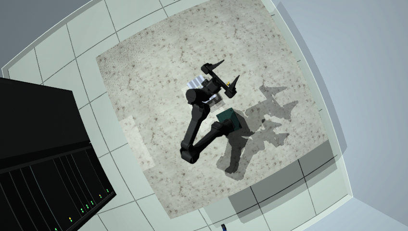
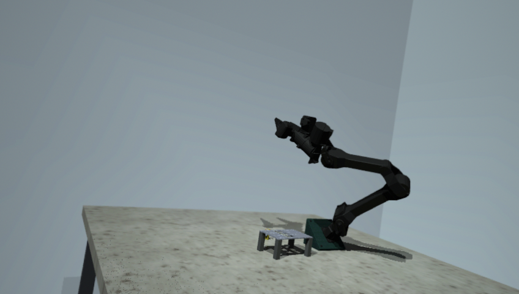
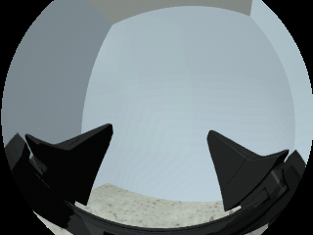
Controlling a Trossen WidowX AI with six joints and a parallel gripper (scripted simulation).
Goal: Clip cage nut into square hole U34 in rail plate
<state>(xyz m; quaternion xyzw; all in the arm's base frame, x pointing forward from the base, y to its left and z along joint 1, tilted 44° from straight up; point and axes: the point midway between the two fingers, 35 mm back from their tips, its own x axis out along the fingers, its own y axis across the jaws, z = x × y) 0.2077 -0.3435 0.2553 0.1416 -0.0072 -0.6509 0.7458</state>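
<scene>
My gripper [image 1: 231, 67] [image 2: 276, 120] [image 3: 160, 132] is wide open and empty, held high above the table with its fingers pointing outward. The cage nut, a tiny yellow and dark piece [image 1: 228, 83] [image 2: 267, 237], shows beside one finger in the top view, far below it. In the exterior view it shows behind the plate's left edge, partly hidden. The rail plate [image 1: 195, 82] [image 2: 301, 236] is pale and striped, raised on four grey legs. The arm covers much of it in the top view. The mark U34 cannot be read. The wrist view shows neither nut nor plate.
The arm's dark green base block [image 1: 224, 114] [image 2: 316, 234] stands close beside the rail plate. The speckled table [image 1: 160, 71] [image 2: 182, 247] lies under everything. A black rack cabinet [image 1: 34, 114] with small lights stands beyond the table's left edge in the top view.
</scene>
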